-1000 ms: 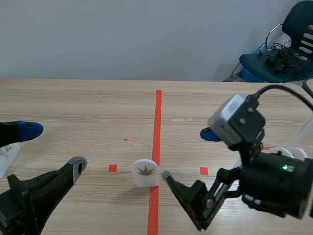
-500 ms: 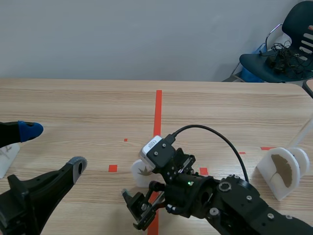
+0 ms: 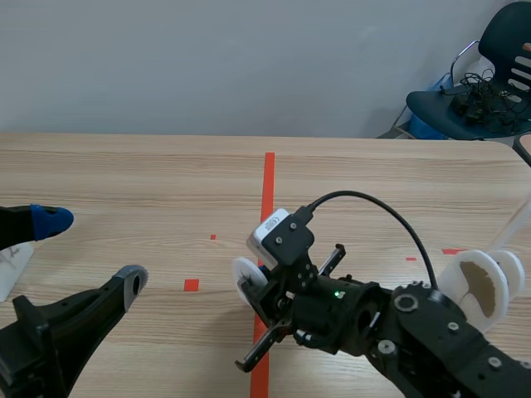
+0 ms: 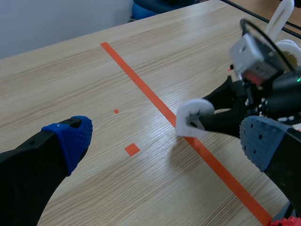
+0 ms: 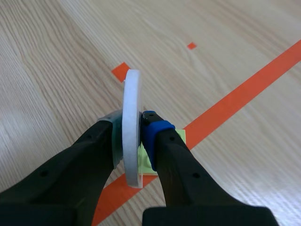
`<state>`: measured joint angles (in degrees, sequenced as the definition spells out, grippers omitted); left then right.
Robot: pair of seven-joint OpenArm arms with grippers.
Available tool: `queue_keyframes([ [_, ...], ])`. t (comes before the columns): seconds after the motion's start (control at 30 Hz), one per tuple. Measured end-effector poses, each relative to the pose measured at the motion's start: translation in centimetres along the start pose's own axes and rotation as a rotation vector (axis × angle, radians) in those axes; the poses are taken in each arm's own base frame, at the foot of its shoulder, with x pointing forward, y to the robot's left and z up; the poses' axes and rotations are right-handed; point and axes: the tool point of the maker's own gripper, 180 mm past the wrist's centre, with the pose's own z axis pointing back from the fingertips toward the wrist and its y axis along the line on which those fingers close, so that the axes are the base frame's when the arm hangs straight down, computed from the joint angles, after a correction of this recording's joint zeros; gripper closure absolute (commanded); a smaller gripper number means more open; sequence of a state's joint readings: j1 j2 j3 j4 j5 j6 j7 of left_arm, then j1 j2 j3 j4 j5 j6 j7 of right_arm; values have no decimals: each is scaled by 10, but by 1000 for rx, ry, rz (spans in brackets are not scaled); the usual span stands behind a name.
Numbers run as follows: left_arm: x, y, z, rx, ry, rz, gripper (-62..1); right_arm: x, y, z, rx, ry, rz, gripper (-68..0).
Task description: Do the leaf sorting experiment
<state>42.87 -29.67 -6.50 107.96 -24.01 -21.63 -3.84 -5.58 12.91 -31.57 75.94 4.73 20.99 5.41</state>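
Note:
A flat white leaf token (image 5: 131, 123) with a rounded top is pinched edge-on between the two pads of my right gripper (image 5: 134, 131), which is shut on it over the orange tape line. In the scene view the token (image 3: 245, 277) sits at the tip of the right gripper (image 3: 259, 286), near the table's middle. The left wrist view shows the same token (image 4: 193, 118) in the right arm's fingers, ahead of my left gripper (image 4: 167, 141). My left gripper (image 3: 90, 251) stands wide open at the left side of the table, with nothing between its fingers.
A white slotted holder (image 3: 483, 290) with a brown-leaf token stands at the right edge, also seen in the left wrist view (image 4: 288, 43). Another white piece (image 3: 12, 264) lies at the far left. A small yellow-green patch (image 5: 146, 161) shows under the held token.
My right arm swung in from the right to the table's middle and shut its open gripper on the white token, which now stands turned edge-on. The left arm kept still.

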Motion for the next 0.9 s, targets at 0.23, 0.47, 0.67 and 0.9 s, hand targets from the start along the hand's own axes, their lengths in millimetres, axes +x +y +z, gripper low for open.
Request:
queue_keyframes([
  [0.23, 0, 0, 0, 0, 0, 0, -623, 35, -59, 78, -237, -59, -57, -35],
  [0.47, 0, 0, 0, 0, -1, 0, -623, -30, -95, 152, -468, 71, -236, -35],
  [0.67, 0, 0, 0, 0, -1, -1, -623, -49, -117, 155, -525, 88, -259, -35],
  [0.9, 5, 1, -3, -6, -17, -12, -623, -89, -132, 150, -574, 123, -346, -38],
])
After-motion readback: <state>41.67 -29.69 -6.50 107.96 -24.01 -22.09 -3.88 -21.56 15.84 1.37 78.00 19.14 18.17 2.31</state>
